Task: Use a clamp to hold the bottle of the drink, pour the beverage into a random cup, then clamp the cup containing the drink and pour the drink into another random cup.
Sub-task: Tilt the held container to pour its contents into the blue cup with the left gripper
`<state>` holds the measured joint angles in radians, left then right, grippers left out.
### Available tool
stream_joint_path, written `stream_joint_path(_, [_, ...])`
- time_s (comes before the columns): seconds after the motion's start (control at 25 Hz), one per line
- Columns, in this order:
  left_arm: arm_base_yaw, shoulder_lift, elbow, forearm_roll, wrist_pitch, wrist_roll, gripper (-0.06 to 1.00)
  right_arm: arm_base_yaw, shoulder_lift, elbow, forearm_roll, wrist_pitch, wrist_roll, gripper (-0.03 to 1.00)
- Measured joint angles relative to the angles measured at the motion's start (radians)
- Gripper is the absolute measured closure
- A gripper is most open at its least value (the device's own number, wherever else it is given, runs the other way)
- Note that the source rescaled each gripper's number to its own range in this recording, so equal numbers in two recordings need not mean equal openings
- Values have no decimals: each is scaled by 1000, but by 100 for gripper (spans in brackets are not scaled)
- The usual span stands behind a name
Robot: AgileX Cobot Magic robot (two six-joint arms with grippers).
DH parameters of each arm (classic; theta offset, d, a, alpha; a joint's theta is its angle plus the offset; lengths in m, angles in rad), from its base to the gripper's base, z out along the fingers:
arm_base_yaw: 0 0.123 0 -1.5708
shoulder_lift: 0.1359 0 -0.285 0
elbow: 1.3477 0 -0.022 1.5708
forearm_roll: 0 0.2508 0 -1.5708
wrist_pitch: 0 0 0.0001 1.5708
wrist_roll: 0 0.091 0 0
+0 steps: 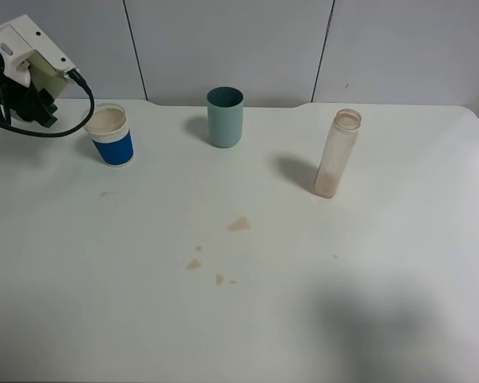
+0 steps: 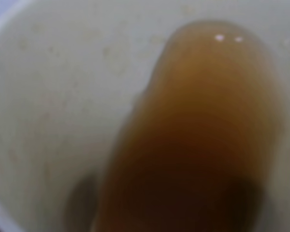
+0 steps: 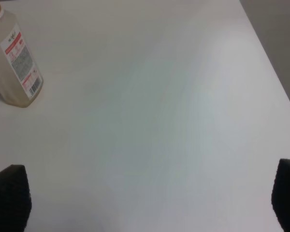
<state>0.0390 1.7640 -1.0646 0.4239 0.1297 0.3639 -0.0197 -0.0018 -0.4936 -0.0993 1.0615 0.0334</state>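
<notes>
table (image 1: 263, 327) front open; blue cup (image 1: 111, 136), teal cup (image 1: 224, 117), bottle (image 1: 337, 153) line the back

Left arm (image 1: 16, 68) stands just beside the blue cup (image 1: 112, 137), on its left, with the wrist raised and tilted toward the cup. Left gripper (image 1: 46, 108) points at the cup's rim; its jaw spacing is not discernible. Right gripper (image 3: 145, 205) faces downward, fingertips (image 3: 9, 198) spread wide apart, holding nothing.

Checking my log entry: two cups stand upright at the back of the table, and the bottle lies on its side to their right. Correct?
No. The bottle stands upright, as the exterior high view shows; the rest holds.
</notes>
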Motion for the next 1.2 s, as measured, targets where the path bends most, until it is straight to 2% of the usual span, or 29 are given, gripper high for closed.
stream_joint_path(0.48, [-24,6,0,88,20,21,93,0,0,0,0,0,0,-3])
stream_joint_path(0.76, [-37,6,0,98,20,73,93,0,0,0,0,0,0,-3])
stream_joint_path(1.2, [-39,6,0,128,20,99,93,0,0,0,0,0,0,-3])
